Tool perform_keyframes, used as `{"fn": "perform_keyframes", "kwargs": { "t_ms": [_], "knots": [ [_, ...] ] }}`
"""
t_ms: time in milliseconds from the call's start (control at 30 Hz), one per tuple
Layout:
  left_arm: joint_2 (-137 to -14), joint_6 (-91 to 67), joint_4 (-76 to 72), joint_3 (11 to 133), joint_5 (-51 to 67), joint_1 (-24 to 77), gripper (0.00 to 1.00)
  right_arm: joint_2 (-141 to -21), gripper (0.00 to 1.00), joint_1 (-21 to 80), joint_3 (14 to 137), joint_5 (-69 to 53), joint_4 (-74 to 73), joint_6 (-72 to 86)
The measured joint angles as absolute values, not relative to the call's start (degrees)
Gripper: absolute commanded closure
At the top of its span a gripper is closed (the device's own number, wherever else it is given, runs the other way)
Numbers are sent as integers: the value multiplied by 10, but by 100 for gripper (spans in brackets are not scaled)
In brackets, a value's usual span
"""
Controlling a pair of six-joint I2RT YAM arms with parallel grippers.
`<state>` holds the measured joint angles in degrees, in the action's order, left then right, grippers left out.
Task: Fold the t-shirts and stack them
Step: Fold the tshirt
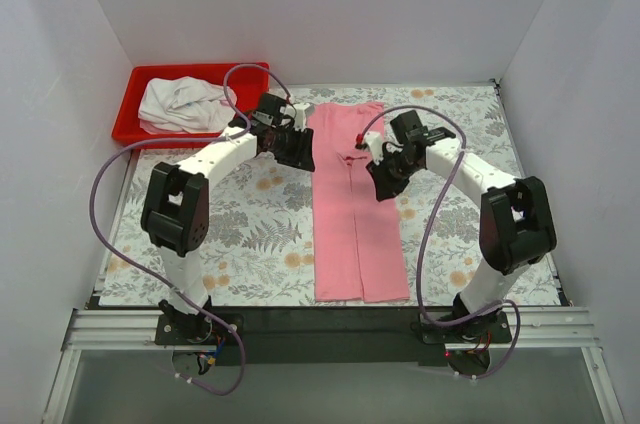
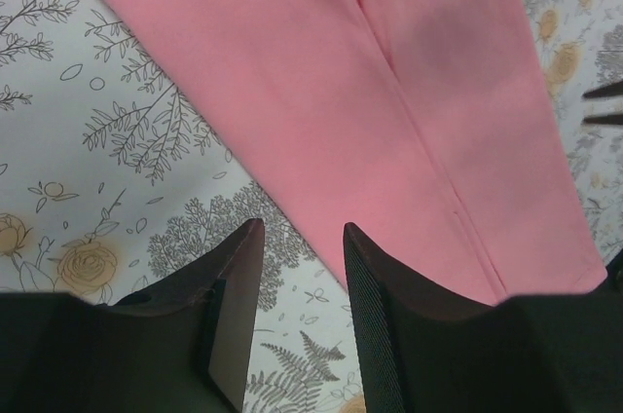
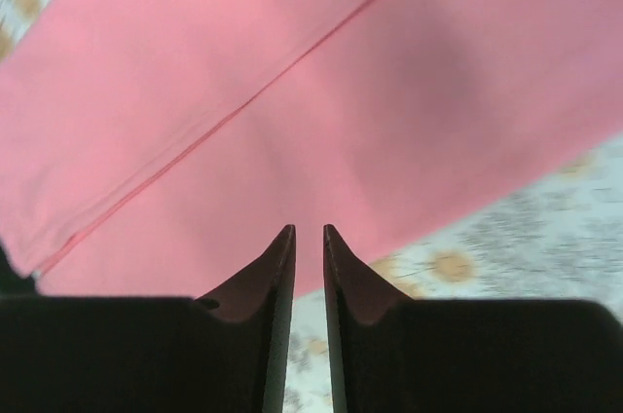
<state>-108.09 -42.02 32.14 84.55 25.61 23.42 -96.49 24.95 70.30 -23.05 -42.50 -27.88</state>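
A: Floral tabletop. Pink t-shirt down the middle as a long narrow strip, sides folded in to a centre seam. White t-shirt bunched in the red bin at the far left corner, not yet started.

B: Step in hand, best guess?

A: Probably the crosswise fold of the pink strip, far end over toward near end. Left tool at the strip's left edge toward the far end, jaws partly open, holding nothing. Right tool at the right edge, a little nearer, jaws pinched down to a slit, nothing between them either.

B: Tips for the grab?

A: Open the right one wider before descending. Line both tools up level across the strip, otherwise a skewed fold. Pinch low, flush to the tabletop, to catch every layer at each edge. Lift together, travel in step, keep the cloth taut between. Lay edge on edge, then release.

B: Risks?

A: A top-layer-only pinch reopening the side fold. Uneven lift dragging the strip off square.
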Motion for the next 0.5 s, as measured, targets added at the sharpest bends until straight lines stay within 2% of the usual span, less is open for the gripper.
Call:
{"fn": "perform_keyframes", "kwargs": {
  "t_ms": [267, 500],
  "knots": [
    [-1204, -427, 308, 901, 230, 237, 64, -1089, 89, 180, 845, -224, -296, -197],
    [-1259, -426, 300, 958, 220, 234, 64, -1173, 94, 180, 870, -200, -237, -164]
  ]
}}
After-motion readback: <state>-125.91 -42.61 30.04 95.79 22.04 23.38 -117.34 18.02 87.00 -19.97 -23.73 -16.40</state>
